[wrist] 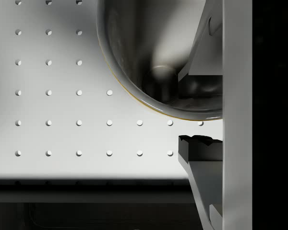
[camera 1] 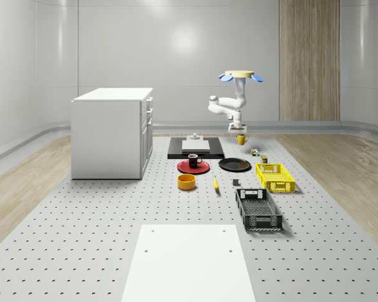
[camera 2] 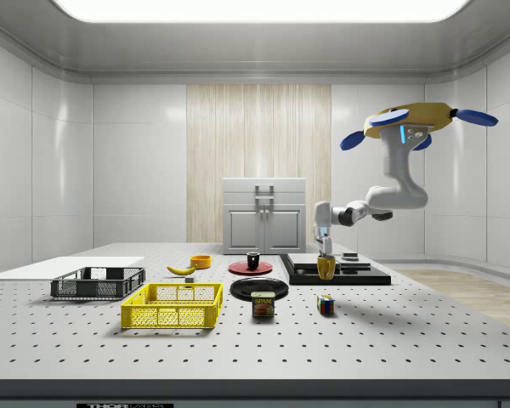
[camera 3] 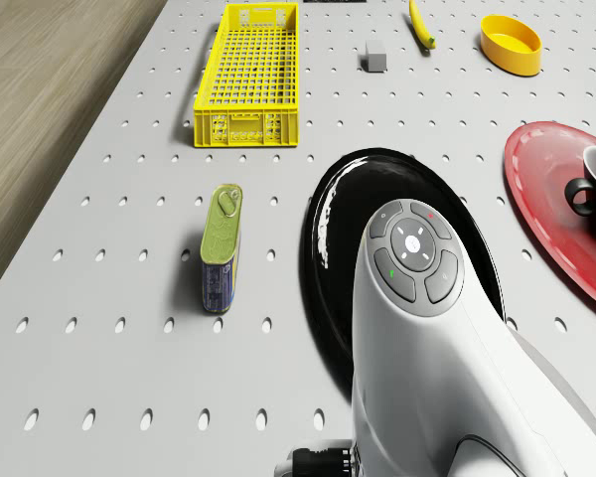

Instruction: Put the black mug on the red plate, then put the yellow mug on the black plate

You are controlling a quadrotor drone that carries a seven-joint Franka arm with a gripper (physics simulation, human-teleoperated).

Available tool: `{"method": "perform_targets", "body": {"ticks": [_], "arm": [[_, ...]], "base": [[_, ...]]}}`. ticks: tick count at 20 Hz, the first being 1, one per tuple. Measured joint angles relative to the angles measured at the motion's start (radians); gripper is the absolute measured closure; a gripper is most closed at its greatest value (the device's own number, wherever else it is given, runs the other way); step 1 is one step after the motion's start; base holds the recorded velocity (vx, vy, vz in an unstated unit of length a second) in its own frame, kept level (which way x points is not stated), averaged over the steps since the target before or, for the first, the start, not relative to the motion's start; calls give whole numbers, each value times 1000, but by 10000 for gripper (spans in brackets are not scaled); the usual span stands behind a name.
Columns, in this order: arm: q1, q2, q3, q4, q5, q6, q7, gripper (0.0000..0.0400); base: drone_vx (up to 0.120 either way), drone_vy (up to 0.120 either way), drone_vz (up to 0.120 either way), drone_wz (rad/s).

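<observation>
Tool: the tool (camera 2: 325, 253) is closed on the rim of the yellow mug (camera 2: 325, 268), one finger (wrist: 201, 143) outside the wall and the other inside the bowl, as the wrist view shows.
Yellow mug: held upright and clear of the bench (camera 1: 101, 239), hanging just above it near the black tray (camera 1: 195, 148), beyond the black plate (camera 1: 234, 165) as the whole-scene view has it.
Black mug: the black mug (camera 1: 193, 160) already stands on the red plate (camera 1: 184, 167); I judge the first half of the task complete.
Black plate: bare, lying just beside the red plate, between it and the yellow crate (camera 1: 275, 177).
Drone: the drone (camera 1: 241, 76) hovers high, over the far side of the bench, arm folded down to the mug.
Step in hand: judged to be the carry of the yellow mug to the black plate.
Method advised: keep the mug level, bring it over the plate's middle, lower until the base seats, then release.
Hazards: a rim grip may let the mug swing or tilt; the tin can (camera 3: 220, 250) and the small cube (camera 2: 325, 305) lie near the plate, as does the black mug.
Surroundings: a yellow bowl (camera 1: 187, 181), banana (camera 1: 215, 183), black crate (camera 1: 259, 209) and white cabinet (camera 1: 112, 132) stand well apart.
</observation>
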Motion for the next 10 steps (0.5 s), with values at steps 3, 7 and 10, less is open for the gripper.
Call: {"method": "perform_targets", "body": {"ticks": [3, 7, 10], "arm": [[0, -1, 0, 0, 0, 1, 0, 290], [-1, -2, 0, 0, 1, 2, 1, 290], [-1, -3, 0, 0, 1, 3, 1, 290]], "base": [[120, -120, 0, 0], [120, -120, 0, 0], [120, -120, 0, 0]]}}
